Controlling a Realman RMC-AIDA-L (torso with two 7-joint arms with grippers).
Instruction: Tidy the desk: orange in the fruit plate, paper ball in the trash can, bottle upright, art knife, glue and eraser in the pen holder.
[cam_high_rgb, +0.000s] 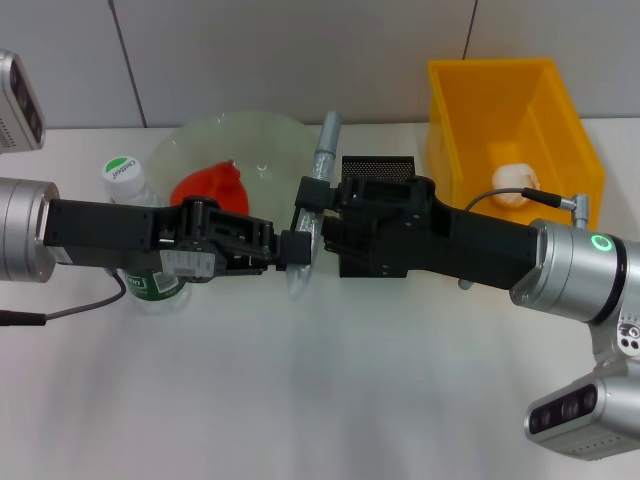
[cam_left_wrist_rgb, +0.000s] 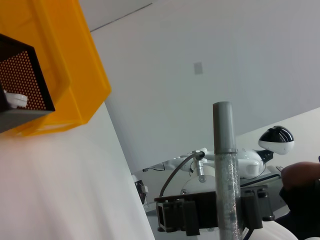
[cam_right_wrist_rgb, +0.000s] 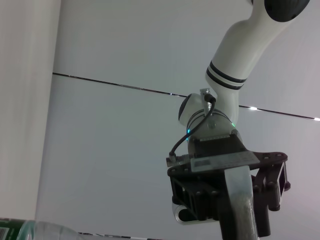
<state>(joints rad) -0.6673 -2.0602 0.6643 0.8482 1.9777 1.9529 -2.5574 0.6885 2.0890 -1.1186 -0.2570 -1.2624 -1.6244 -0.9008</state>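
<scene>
The left (cam_high_rgb: 290, 247) gripper is clamped, and the right (cam_high_rgb: 318, 200) one is closing, on the grey art knife (cam_high_rgb: 318, 170) above the surface, beside the pen holder (cam_high_rgb: 378, 167). Early release could drop it.

I see the clear glass fruit plate (cam_high_rgb: 262, 140) at the white desk's (cam_high_rgb: 300, 400) back edge. The yellow plastic trash bin (cam_high_rgb: 520, 120) sits at its right, the black mesh pen holder (cam_high_rgb: 378, 167) between them.
</scene>
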